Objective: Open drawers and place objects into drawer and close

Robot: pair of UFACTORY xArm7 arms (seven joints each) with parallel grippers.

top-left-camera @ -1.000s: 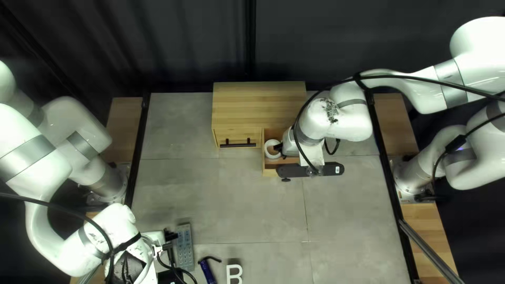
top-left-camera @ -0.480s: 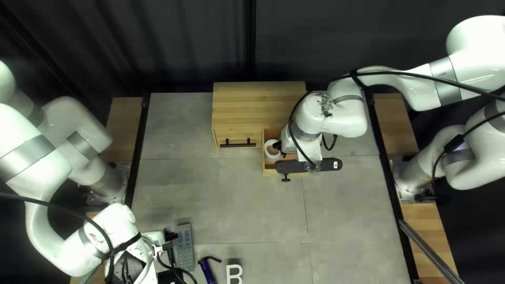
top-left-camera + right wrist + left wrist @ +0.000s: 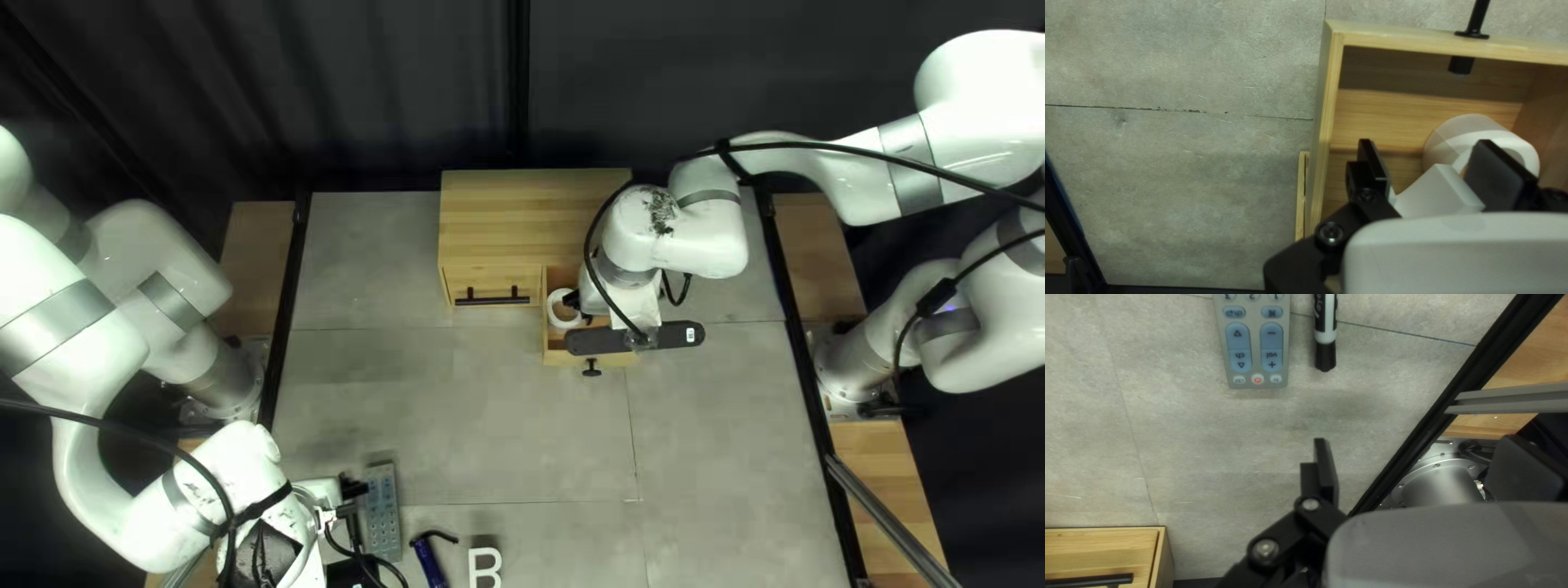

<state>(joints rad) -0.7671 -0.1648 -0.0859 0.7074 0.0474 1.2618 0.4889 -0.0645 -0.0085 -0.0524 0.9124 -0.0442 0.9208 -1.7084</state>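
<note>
Right gripper (image 3: 1427, 146) pinches a white block (image 3: 1438, 191), likely light, stiff and slick, best held across its opposite sides.

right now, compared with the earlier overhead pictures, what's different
My right arm has shifted toward the left of the top left view and slightly toward the far edge, leaving the drawer's black handle more exposed. Whether any grip changed, I can't tell. The open drawer, the white roll in it and my left arm look unchanged.
</note>
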